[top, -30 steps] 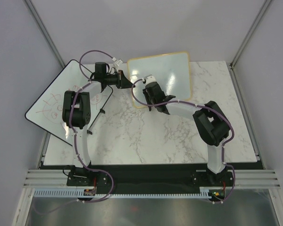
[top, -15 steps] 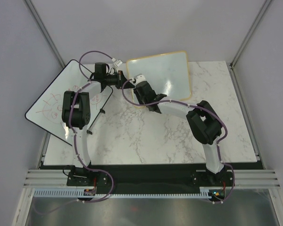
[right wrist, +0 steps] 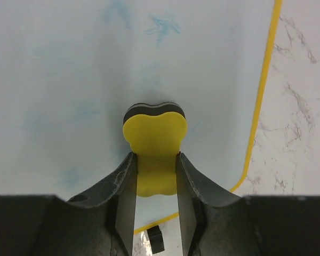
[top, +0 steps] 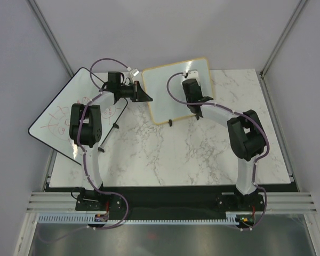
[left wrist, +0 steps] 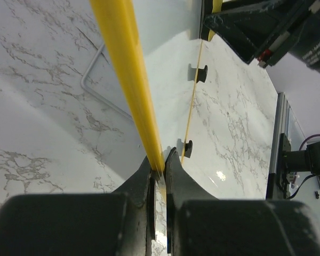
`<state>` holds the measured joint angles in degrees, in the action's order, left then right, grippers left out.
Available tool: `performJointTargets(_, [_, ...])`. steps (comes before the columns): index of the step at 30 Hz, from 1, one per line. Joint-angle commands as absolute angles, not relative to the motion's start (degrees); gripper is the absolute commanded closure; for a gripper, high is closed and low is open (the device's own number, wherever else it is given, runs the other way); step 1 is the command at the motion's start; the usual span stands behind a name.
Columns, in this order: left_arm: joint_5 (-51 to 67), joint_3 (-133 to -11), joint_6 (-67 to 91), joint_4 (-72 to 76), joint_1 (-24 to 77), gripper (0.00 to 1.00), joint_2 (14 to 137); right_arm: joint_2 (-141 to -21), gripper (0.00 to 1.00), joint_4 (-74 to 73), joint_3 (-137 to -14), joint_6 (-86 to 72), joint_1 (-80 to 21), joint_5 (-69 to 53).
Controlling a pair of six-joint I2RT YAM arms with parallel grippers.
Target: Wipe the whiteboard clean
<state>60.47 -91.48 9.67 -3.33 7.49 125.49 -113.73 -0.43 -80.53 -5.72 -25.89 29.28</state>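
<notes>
The whiteboard (top: 173, 98), tan-framed with small black feet, stands tilted on the marble table at the back centre. My left gripper (top: 147, 97) is shut on its left frame edge; in the left wrist view the yellow-looking frame (left wrist: 122, 69) runs up from between the jaws of that gripper (left wrist: 159, 166). My right gripper (top: 191, 79) is over the board's lower right part. It is shut on a yellow eraser (right wrist: 154, 141), whose dark pad lies against the white surface (right wrist: 69, 80). Faint blue smears (right wrist: 162, 25) show ahead of the eraser.
A larger black-edged whiteboard (top: 69, 114) with red drawings lies at the left, overhanging the marble table (top: 165, 154). One black foot (right wrist: 156, 239) of the small board shows under my right gripper. Grey walls close in the back and both sides.
My right gripper has swept the eraser from the board's lower left across to its lower right. The left gripper has kept its grip on the frame; the board has shifted slightly.
</notes>
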Motion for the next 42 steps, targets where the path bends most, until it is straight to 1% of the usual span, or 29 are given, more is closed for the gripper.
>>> performJointTargets(1, [57.7,-91.6,0.1,-4.4,8.6,0.98,123.0,-117.9,1.0,-0.4,-81.7,-0.5,-33.8,24.4])
performJointTargets(3, [57.6,-91.7,0.1,-4.7,8.7,0.98,122.9,-117.6,1.0,2.8,-81.7,1.3,-36.1,17.4])
performJointTargets(7, [57.6,-91.8,0.1,-5.2,8.7,0.98,123.0,-117.2,1.0,6.2,-80.8,1.0,-41.0,9.1])
performJointTargets(10, [57.7,-91.9,0.1,-5.2,8.7,0.98,123.0,-117.9,1.0,6.6,-80.8,0.2,-42.0,8.4])
performJointTargets(13, [57.9,-92.2,0.1,-5.4,8.7,0.98,123.0,-119.1,1.0,5.5,-81.4,0.0,-41.5,14.0])
performJointTargets(14, [57.9,-92.3,-1.3,-5.5,8.7,0.98,122.9,-119.3,1.0,4.1,-82.3,0.1,-40.9,17.7])
performJointTargets(15, [58.0,-92.3,-1.4,-5.7,8.7,0.98,122.9,-119.3,1.0,3.4,-82.8,-3.1,-39.7,18.2])
performJointTargets(19, [57.9,-92.5,-1.8,-6.3,8.7,0.98,122.6,-118.4,1.0,1.8,-82.4,-8.2,-29.9,23.2])
performJointTargets(21, [57.8,-92.5,-2.4,-6.4,8.7,0.98,122.5,-117.9,1.0,0.8,-81.5,-9.1,-27.0,27.0])
performJointTargets(22, [57.9,-92.4,-2.5,-6.6,8.7,0.98,122.4,-117.8,1.0,0.3,-80.7,-10.5,-24.1,27.7])
performJointTargets(25, [57.7,-92.4,-3.2,-7.1,8.7,0.98,122.4,-117.9,1.0,-1.4,-78.7,-12.5,-20.3,29.3])
performJointTargets(27, [57.5,-92.3,-3.6,-7.4,8.7,0.98,122.4,-117.6,1.0,-1.6,-78.1,-14.7,-19.2,27.6])
performJointTargets(30, [57.0,-92.3,-4.5,-8.2,8.7,0.98,122.3,-117.7,1.0,-2.1,-79.4,-14.9,-19.2,28.7])
performJointTargets(33, [56.9,-92.2,-5.1,-8.4,8.7,0.98,121.9,-118.5,1.0,-2.0,-80.8,-15.6,-19.5,24.5])
performJointTargets(34, [56.7,-92.2,-5.2,-8.4,8.7,0.98,122.0,-118.8,1.0,-1.5,-80.8,-15.3,-20.9,22.2])
performJointTargets(36, [56.8,-92.5,-5.2,-8.6,8.7,0.98,121.9,-119.4,1.0,-0.4,-80.8,-13.5,-23.8,21.9])
performJointTargets(37, [56.8,-92.6,-5.2,-8.6,8.7,0.98,121.9,-119.7,1.0,-0.4,-80.7,-13.0,-26.8,21.6])
performJointTargets(40, [56.8,-92.8,-5.3,-8.7,8.7,0.98,121.8,-119.8,1.0,2.9,-79.5,-13.4,-31.3,16.0])
performJointTargets(42, [56.8,-92.9,-5.4,-9.0,8.7,0.98,121.8,-119.5,1.0,4.2,-78.7,-14.2,-32.4,12.9])
